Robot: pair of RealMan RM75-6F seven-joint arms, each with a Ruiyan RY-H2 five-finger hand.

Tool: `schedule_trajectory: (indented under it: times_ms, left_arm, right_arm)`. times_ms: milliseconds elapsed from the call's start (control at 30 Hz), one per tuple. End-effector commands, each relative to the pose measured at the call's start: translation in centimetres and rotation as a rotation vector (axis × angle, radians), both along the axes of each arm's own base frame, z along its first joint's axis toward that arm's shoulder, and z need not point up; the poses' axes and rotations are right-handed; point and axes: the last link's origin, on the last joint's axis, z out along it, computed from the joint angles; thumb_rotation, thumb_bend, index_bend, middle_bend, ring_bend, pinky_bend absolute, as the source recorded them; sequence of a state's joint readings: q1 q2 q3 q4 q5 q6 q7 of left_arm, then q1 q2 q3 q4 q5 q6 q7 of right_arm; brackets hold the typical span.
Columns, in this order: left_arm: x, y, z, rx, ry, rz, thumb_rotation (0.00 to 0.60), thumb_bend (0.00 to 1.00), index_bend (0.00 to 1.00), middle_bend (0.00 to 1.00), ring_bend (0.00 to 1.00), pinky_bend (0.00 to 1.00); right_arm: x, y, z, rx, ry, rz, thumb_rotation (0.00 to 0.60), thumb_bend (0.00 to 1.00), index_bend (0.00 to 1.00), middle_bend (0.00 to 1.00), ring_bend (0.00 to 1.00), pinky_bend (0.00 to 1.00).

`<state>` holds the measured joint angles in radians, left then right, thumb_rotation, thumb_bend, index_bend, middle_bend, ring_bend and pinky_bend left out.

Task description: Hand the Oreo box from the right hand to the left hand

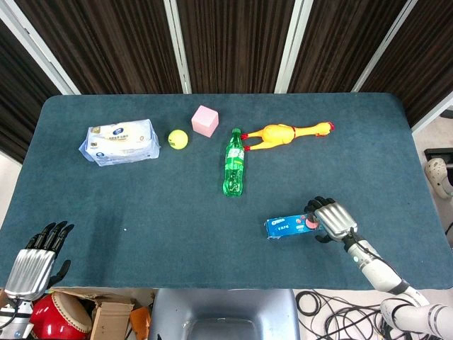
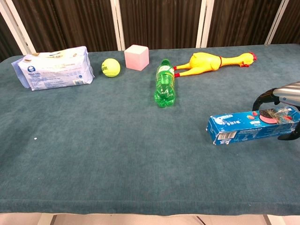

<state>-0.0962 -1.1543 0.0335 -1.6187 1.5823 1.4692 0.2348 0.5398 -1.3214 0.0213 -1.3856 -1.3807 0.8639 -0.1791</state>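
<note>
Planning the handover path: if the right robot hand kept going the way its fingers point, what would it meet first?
The right robot hand points left across the table and already wraps the end of the Oreo box. Beyond the box, only bare blue tabletop lies in that line; depth is uncertain.

A wipes pack (image 1: 119,141), tennis ball (image 1: 178,139) and pink cube (image 1: 204,121) line the table's (image 1: 141,212) far side. A green bottle (image 1: 234,163) lies beside a rubber chicken (image 1: 287,133).

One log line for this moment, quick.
phase: grasp | right hand: gripping blue Oreo box on table | left hand: open, near edge | handover: not yet
</note>
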Motion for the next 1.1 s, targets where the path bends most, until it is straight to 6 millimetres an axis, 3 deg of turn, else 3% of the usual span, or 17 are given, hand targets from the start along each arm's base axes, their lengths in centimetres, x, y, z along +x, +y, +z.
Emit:
schedule_trajectory:
  times_ms: [33, 400, 533, 667, 900, 1100]
  left_arm:
    - [0.0, 0.01, 0.01, 0.0, -0.001, 0.002, 0.6, 0.37, 0.15, 0.12, 0.11, 0.27]
    - [-0.08, -0.03, 0.01, -0.018, -0.008, 0.019, 0.6, 0.37, 0.15, 0.13, 0.12, 0.28]
    - [-0.12, -0.09, 0.09, -0.019, -0.01, 0.025, 0.6, 0.37, 0.15, 0.14, 0.12, 0.28]
    - [-0.09, -0.09, 0.12, -0.019, -0.015, 0.03, 0.6, 0.37, 0.15, 0.14, 0.12, 0.28]
    - [-0.13, -0.1, -0.05, -0.036, -0.011, 0.04, 0.6, 0.37, 0.15, 0.15, 0.13, 0.29]
    - [-0.12, -0.08, -0.12, -0.04, -0.01, 0.046, 0.6, 0.37, 0.15, 0.15, 0.13, 0.29]
  right_arm:
    - [0.03, 0.04, 0.01, 0.001, -0.002, 0.001, 0.6, 0.11, 0.31, 0.21, 0.12, 0.26]
    - [-0.05, -0.15, 0.01, -0.003, 0.003, -0.001, 0.6, 0.11, 0.31, 0.21, 0.13, 0.26]
    - [-0.01, -0.26, -0.1, -0.009, 0.002, 0.0, 0.6, 0.11, 0.32, 0.22, 0.26, 0.38]
    - [0.06, -0.49, -0.23, -0.024, 0.007, 0.022, 0.6, 0.16, 0.35, 0.27, 0.32, 0.46]
    - [-0.22, -0.71, -0.34, -0.039, 0.033, 0.038, 0.6, 0.28, 0.5, 0.39, 0.49, 0.62]
    - [0.46, -0.59, 0.21, -0.065, 0.002, 0.064, 0.6, 0.31, 0.55, 0.44, 0.54, 0.65]
